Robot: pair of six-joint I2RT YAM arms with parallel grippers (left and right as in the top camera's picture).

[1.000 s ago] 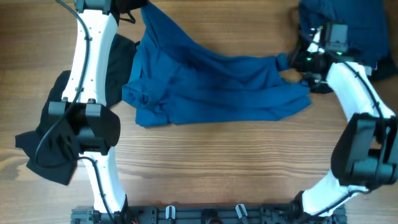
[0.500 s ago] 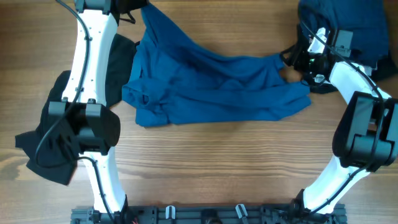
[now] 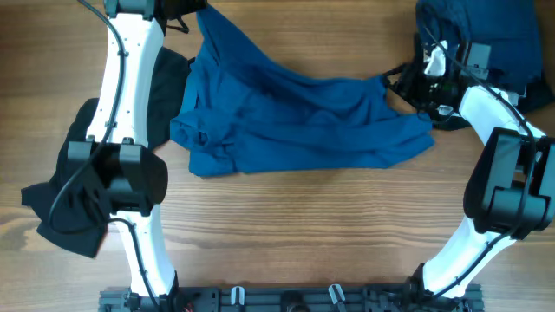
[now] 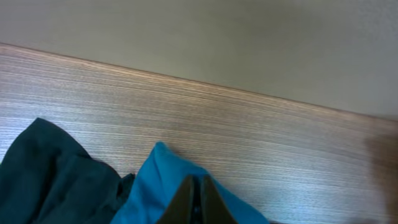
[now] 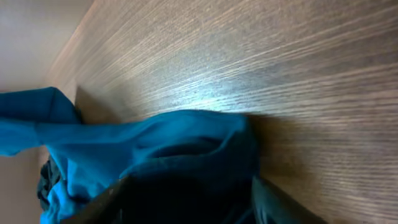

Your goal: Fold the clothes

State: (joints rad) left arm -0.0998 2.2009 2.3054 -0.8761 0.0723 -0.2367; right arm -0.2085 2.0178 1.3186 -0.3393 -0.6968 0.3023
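Wrinkled royal-blue garment (image 3: pixel 295 117) sprawls mid-table; black one (image 3: pixel 65 234) lies left, navy heap (image 3: pixel 503 35) perhaps bunched right.

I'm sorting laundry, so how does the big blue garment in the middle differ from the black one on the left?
The blue garment is bright and lies spread across the table's middle; the black garment is dark and bunched at the left edge, partly hidden under the left arm. Both are wrinkled, unfolded cloth.
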